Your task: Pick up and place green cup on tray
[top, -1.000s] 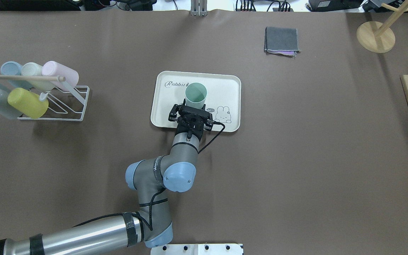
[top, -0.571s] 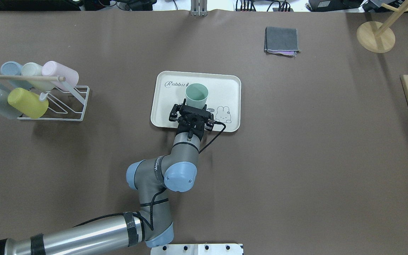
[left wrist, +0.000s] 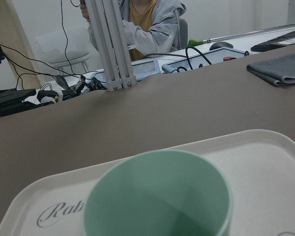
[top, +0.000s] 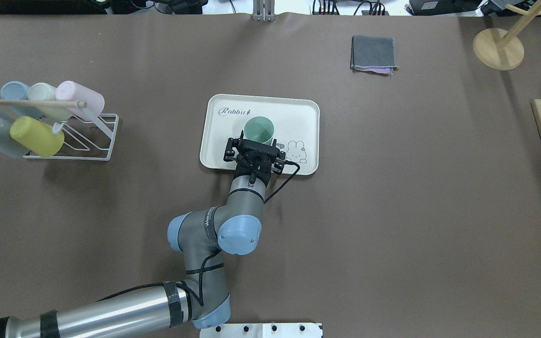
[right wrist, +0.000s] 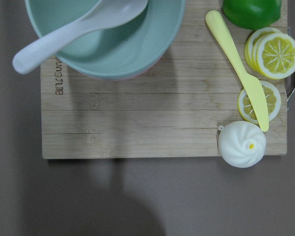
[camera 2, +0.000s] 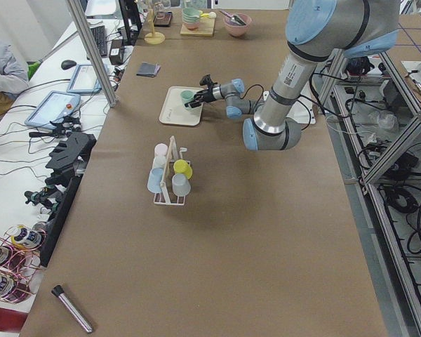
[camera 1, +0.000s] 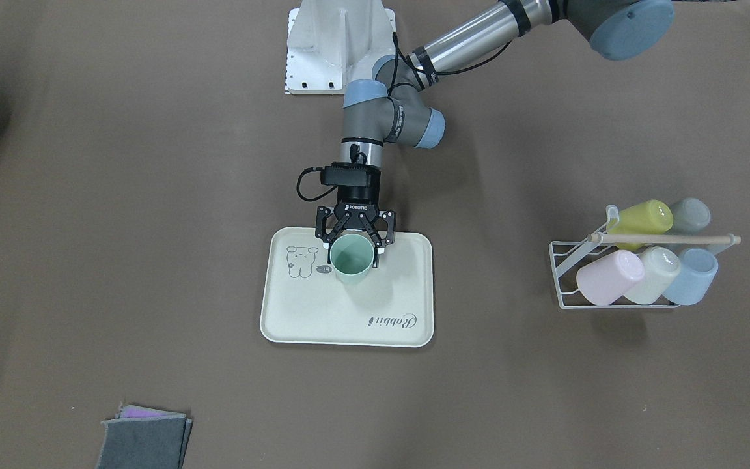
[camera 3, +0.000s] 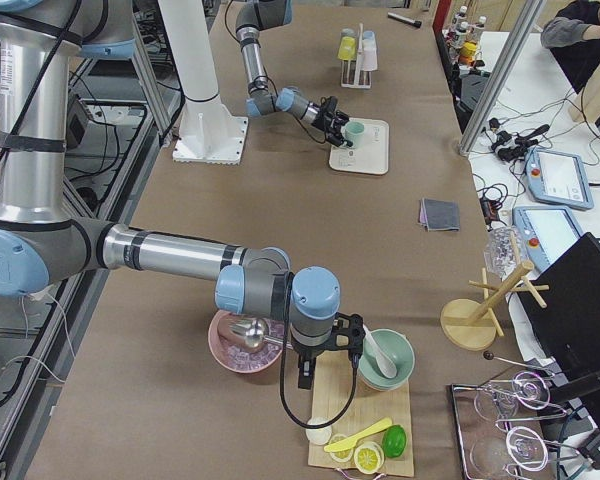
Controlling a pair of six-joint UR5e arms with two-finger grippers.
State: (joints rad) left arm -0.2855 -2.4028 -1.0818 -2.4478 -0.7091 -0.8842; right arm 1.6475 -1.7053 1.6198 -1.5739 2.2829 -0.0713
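Left pincer (camera 1: 354, 249): widening around the cup (camera 1: 351, 262), a finger on each side. It's letting go!
Cup: upright, mouth open to the ceiling, at the bear end of the tray (camera 1: 323, 316) on the robot's side. Base is on the surface or a whisker above it. I cannot tell which.
Stage: looks like set-down, release under way.
Risk one: letting go with the base not quite down. A light plastic tumbler would drop, rock and maybe topple.
Risk two: fingers opening unevenly, so one pad drags the cup sideways toward the near rim.
Risk three: pulling back low, so a fingertip clips the cup or the rim and shoves the whole tray.
Right pincer (camera 3: 325, 352): far off, over the wooden board (right wrist: 162, 118). Wide open.
Rack (camera 1: 564, 286): well apart, no threat.
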